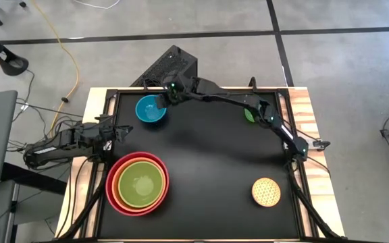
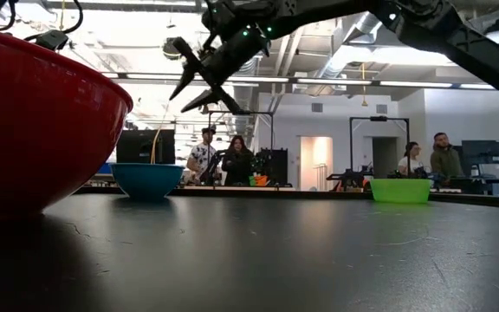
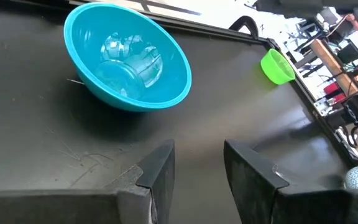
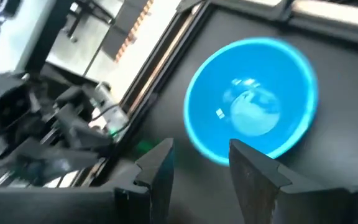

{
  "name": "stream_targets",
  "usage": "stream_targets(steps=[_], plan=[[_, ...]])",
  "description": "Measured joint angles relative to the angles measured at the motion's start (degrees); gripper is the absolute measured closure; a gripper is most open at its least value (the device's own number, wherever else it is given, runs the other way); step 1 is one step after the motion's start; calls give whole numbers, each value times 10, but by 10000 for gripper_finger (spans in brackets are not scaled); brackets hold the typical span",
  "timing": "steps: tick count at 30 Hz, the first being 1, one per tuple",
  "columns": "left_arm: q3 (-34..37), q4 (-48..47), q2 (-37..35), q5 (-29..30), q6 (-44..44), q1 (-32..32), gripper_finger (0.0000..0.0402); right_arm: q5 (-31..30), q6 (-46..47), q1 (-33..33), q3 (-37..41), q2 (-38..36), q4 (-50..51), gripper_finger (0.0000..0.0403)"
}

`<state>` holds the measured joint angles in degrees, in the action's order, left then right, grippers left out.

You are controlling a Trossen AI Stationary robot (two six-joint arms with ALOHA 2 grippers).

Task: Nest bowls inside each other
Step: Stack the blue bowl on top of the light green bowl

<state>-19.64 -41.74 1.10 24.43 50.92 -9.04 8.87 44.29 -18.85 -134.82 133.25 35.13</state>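
Black tabletop, three bowls already nested at lower left of the high view.
Right gripper [image 1: 162, 101], jaws apart and empty, hangs above the blue bowl [image 1: 150, 109] at upper left; fetching it looks like the step in hand. Next: descend over its rim, pinch, carry to the lime green bowl [image 1: 141, 183]. Left gripper [image 1: 118, 131] waits, open.
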Motion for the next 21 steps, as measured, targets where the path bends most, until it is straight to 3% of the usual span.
stream_targets(steps=[8, 21], plan=[[0, 0, 0, 14, 10, 0, 274, -39, -71, -17, 12, 0, 2, 213], [0, 0, 0, 19, 17, 0, 274, -59, -1, -18, 123, 2, -80, 176]])
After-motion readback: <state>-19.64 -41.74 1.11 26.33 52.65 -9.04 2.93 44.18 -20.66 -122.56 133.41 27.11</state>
